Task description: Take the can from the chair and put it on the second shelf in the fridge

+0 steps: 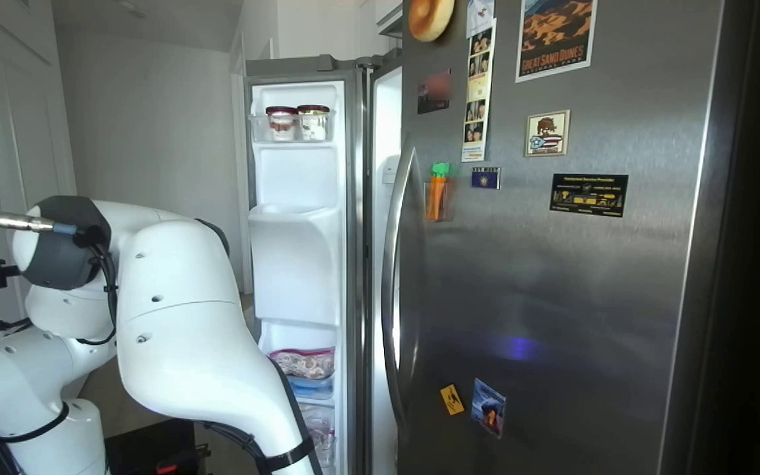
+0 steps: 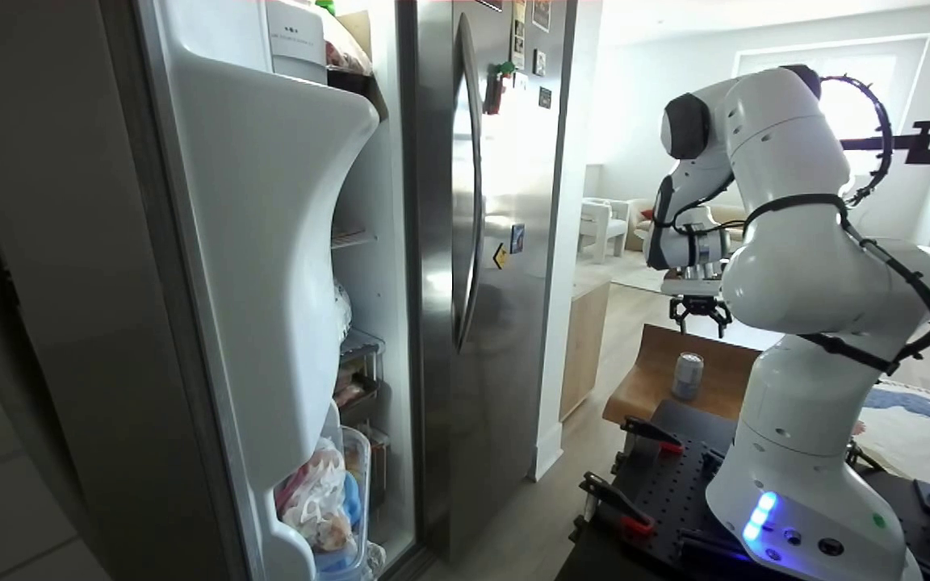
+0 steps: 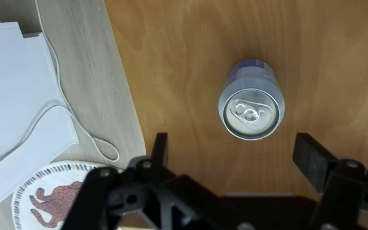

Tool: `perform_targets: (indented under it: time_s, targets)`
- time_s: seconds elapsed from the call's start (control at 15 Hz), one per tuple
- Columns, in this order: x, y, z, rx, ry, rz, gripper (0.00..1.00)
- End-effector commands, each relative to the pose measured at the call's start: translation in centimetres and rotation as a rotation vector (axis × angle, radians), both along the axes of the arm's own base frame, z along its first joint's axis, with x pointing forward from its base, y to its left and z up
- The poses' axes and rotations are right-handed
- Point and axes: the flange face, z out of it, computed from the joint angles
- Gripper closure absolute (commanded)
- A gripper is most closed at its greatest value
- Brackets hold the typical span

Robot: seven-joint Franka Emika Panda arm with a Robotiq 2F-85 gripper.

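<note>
The can [image 3: 251, 108], pale bluish-silver, stands upright on the brown wooden chair [image 3: 177, 80], its pull-tab top facing the wrist camera. In an exterior view the can [image 2: 687, 376] is near the middle of the chair seat [image 2: 647, 386]. My gripper [image 2: 702, 331] hangs above the chair, higher than the can and not touching it. In the wrist view the gripper [image 3: 231, 142] is open, fingers wide apart with nothing between them. The steel fridge [image 1: 551, 284] has one door open. Inside, a shelf [image 2: 352, 240] shows partly; which one is the second cannot be told.
The open fridge door [image 1: 297, 264] carries tubs [image 1: 297, 124] and bagged food. A long handle [image 2: 473, 177] sticks out from the shut door. Clamps [image 2: 618, 500] sit on the black robot mount [image 2: 675, 468] beside the chair. A white cable [image 3: 62, 92] lies left of the chair.
</note>
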Motion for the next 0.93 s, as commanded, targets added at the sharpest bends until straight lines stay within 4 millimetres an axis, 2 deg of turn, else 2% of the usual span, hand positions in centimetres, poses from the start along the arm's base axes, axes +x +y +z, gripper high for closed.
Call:
perform_targets:
  time_s: [0.0,0.4,0.87]
  targets:
    - [-0.9,-0.4,-1.3,0.004,-0.018,0.009,0.0]
    - [-2.1,-0.3,-2.9,0.042,-0.064,-0.019,0.0]
    - [-2.3,-0.1,-4.2,0.066,-0.127,-0.036,0.0]
